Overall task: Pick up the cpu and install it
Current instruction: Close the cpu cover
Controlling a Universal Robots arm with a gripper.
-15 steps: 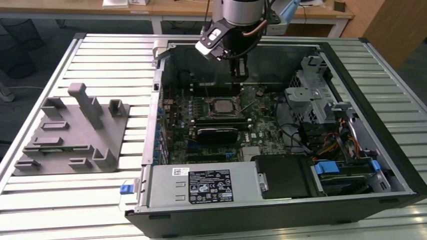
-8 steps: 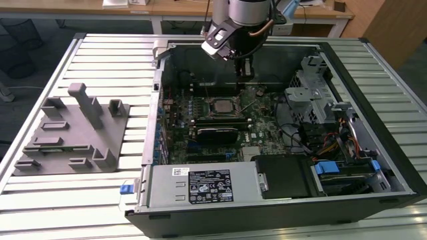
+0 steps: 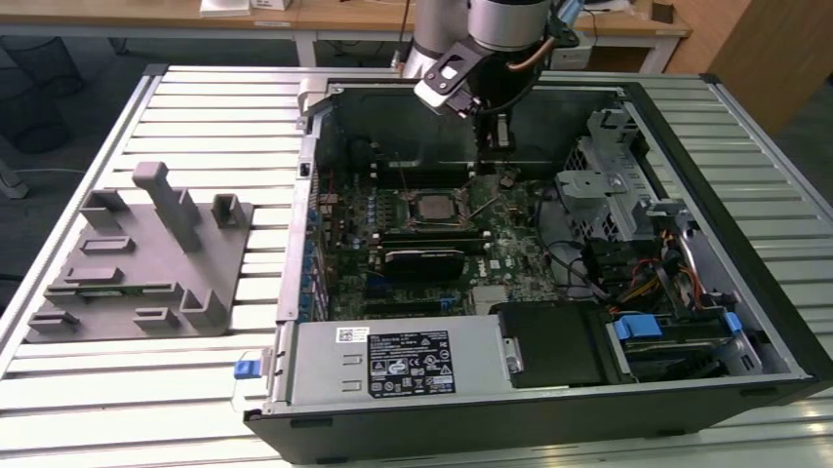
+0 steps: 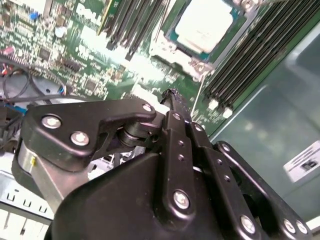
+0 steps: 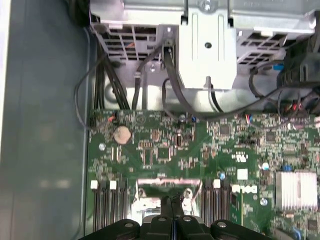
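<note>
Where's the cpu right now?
In the second wrist view the cpu lies in the socket on the motherboard, between the two banks of memory slots. The gripper is close beside it, apart from it.

One arm (image 3: 501,24), one gripper (image 4: 170,96). One case (image 3: 521,434), one motherboard (image 5: 165,150), one cpu (image 4: 202,22). Two banks of memory slots (image 4: 250,60), second wrist view. One grey block (image 3: 131,263), one table (image 3: 195,107). One coin cell (image 5: 121,134), one finned heatsink (image 5: 295,189). Three blue clips (image 3: 248,369), exterior view.
</note>
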